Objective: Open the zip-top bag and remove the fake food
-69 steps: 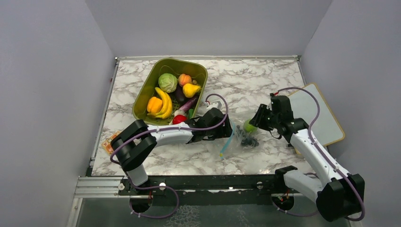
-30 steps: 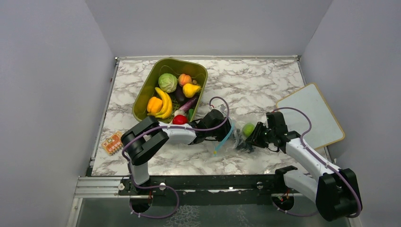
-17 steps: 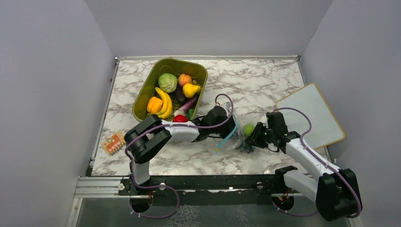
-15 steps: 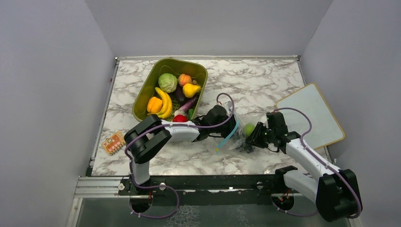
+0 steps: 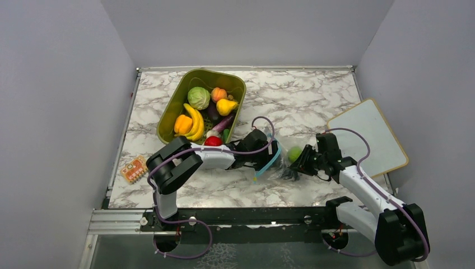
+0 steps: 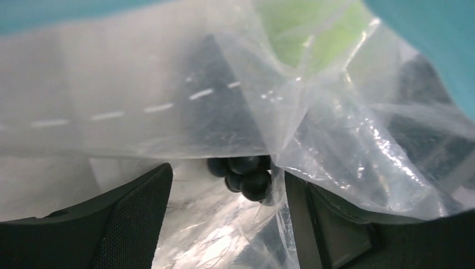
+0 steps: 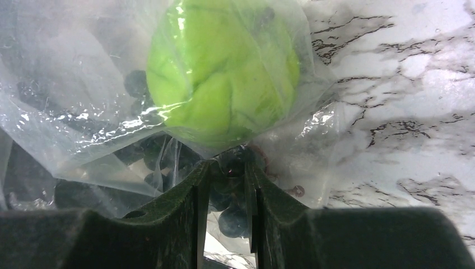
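Left jaws: the left gripper (image 5: pixel 269 156) lies low over the table (image 5: pixel 313 101), pointing right. Its fingers (image 6: pixel 131 216) are spread wide and released, with clear film draped across and between them.
Right jaws: the right gripper (image 7: pixel 226 171) points left, clenched to a narrow slit on a fold of the zip-top bag (image 7: pixel 67 112).
Task item location: the bag lies crumpled on the table between the two grippers, near front centre. Its teal zipper strip (image 5: pixel 269 162) curves around the left gripper's tip.
Bag contents: a light green round piece (image 7: pixel 223 70) presses against the film just beyond the right fingertips, with a dark berry cluster (image 6: pixel 245 174) low beside it. Both are inside the bag.
Near left: a small orange patterned piece (image 5: pixel 134 169) lies flat by the table's left edge.
Right side: a pale board (image 5: pixel 372 134) lies at an angle, apart from the bag.
Far left: a green bin (image 5: pixel 168 117) holds a cabbage (image 5: pixel 198 97), peach (image 5: pixel 218 94), pear (image 5: pixel 226 106), banana bunch (image 5: pixel 194 122) and orange pepper (image 5: pixel 182 124).
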